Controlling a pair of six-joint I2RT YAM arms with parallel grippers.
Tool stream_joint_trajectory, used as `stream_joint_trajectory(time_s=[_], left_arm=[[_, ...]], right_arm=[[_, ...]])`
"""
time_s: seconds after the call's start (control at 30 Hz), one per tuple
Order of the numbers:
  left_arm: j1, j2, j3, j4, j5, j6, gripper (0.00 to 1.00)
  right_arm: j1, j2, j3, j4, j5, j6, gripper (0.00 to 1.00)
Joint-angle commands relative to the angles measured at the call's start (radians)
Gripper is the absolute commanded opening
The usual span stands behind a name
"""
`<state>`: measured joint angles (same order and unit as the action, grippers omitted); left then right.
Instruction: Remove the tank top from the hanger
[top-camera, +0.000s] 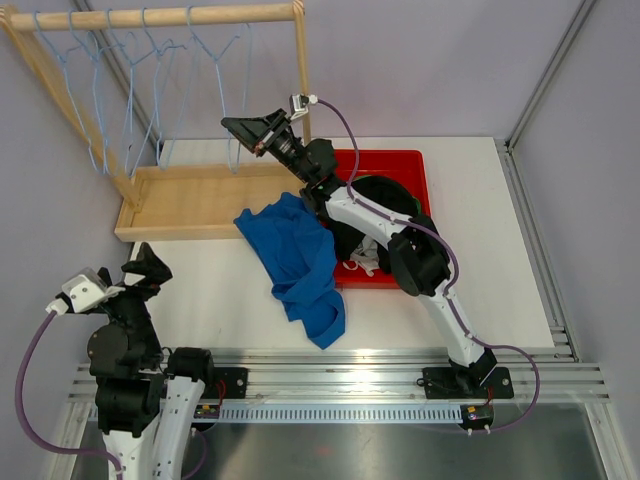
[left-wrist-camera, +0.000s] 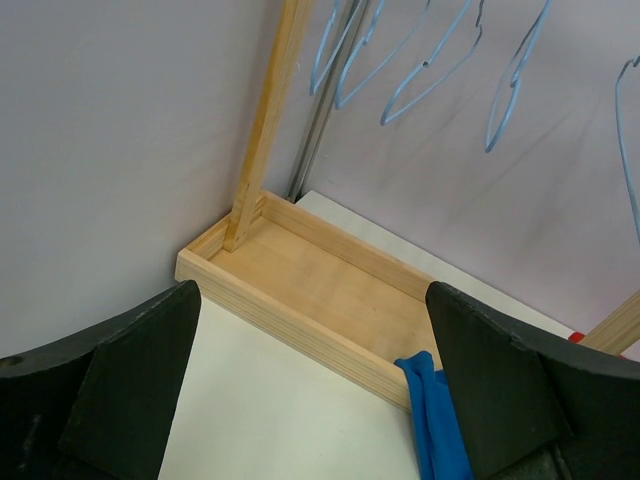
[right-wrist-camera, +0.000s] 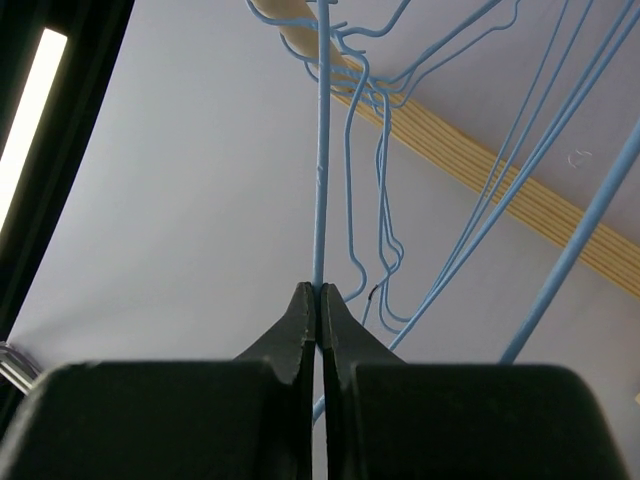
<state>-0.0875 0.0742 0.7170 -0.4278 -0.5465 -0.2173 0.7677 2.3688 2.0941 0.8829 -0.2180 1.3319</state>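
We see the right arm stretched out long from its base at the near edge. It runs diagonally across the red bin (top-camera: 398, 160) and rises toward the wooden rack (top-camera: 180, 16). Its wrist tilts upward, so its camera looks up along the hanger wires to the rail. The right gripper (top-camera: 234, 126) has its jaws pressed together on the thin vertical wire of a blue hanger (right-wrist-camera: 321, 150). In the wrist view we see the wire pinched right at the fingertips (right-wrist-camera: 303, 320), with further blue hangers bunched on the rail above it.

The left arm is folded back on itself above its base at the near left corner. It is well apart from the rack, with its wrist turned toward the rack's wooden base tray (top-camera: 190, 200). The left gripper (top-camera: 150, 270) has its jaws spread wide with nothing between them. Its camera looks between them at the tray's corner and the rack's post.

The blue tank top (top-camera: 298, 262) lies crumpled on the white table (top-camera: 490, 250), off any hanger. Its upper part touches the tray's front edge and its right side lies against the red bin. The bin holds dark and white cloth.

Small dark modules by the arm bases carry marks too small for us to read.
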Motion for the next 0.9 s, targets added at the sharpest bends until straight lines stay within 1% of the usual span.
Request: stream_joint_trajectory(time_s=[0.0, 0.17, 0.23, 0.27, 0.3, 0.33, 0.4, 0.43, 0.53, 0.63, 0.73, 0.8, 0.83, 0.87], left_arm=[[-0.008, -0.016, -0.004, 0.027, -0.006, 0.009, 0.99], [-0.009, -0.017, -0.002, 0.027, -0.006, 0.007, 0.99], [-0.009, -0.019, -0.001, 0.027, -0.009, 0.007, 0.99], [-0.009, -0.019, -0.002, 0.027, -0.009, 0.007, 0.99], [-0.009, -0.019, -0.001, 0.026, -0.010, 0.007, 0.99], [-0.009, -0.019, -0.001, 0.026, -0.012, 0.007, 0.99], [-0.009, -0.019, -0.001, 0.024, -0.012, 0.007, 0.99], [-0.009, -0.019, 0.001, 0.026, -0.012, 0.006, 0.99], [-0.009, -0.022, -0.001, 0.024, -0.012, 0.007, 0.99], [-0.011, -0.027, -0.001, 0.024, -0.012, 0.007, 0.99], [-0.011, -0.028, -0.001, 0.024, -0.013, 0.009, 0.99], [-0.011, -0.028, -0.001, 0.024, -0.012, 0.009, 0.99], [-0.011, -0.030, -0.001, 0.024, -0.012, 0.009, 0.99], [-0.011, -0.030, 0.001, 0.024, -0.012, 0.009, 0.99]], right_arm=[[-0.013, -0.042, -0.034, -0.021, 0.048, 0.029, 0.00], [-0.001, -0.069, -0.008, -0.065, 0.000, -0.059, 0.02], [0.005, -0.071, 0.017, -0.078, -0.027, -0.085, 0.08], [0.010, -0.072, 0.030, -0.085, -0.052, -0.095, 0.12], [0.013, -0.075, 0.037, -0.090, -0.061, -0.106, 0.19], [0.024, -0.079, 0.043, -0.097, -0.070, -0.141, 0.34], [0.033, -0.088, 0.056, -0.119, -0.089, -0.172, 0.52], [0.041, -0.086, 0.069, -0.127, -0.099, -0.203, 0.99], [0.053, -0.075, 0.110, -0.140, -0.142, -0.247, 0.99], [0.077, -0.101, 0.087, -0.159, -0.136, -0.322, 1.00], [0.108, -0.167, 0.017, -0.202, -0.090, -0.428, 1.00], [0.143, -0.236, -0.055, -0.240, -0.022, -0.500, 0.99], [0.157, -0.262, -0.083, -0.280, 0.015, -0.578, 0.99], [0.174, -0.320, -0.144, -0.294, 0.099, -0.621, 0.99]])
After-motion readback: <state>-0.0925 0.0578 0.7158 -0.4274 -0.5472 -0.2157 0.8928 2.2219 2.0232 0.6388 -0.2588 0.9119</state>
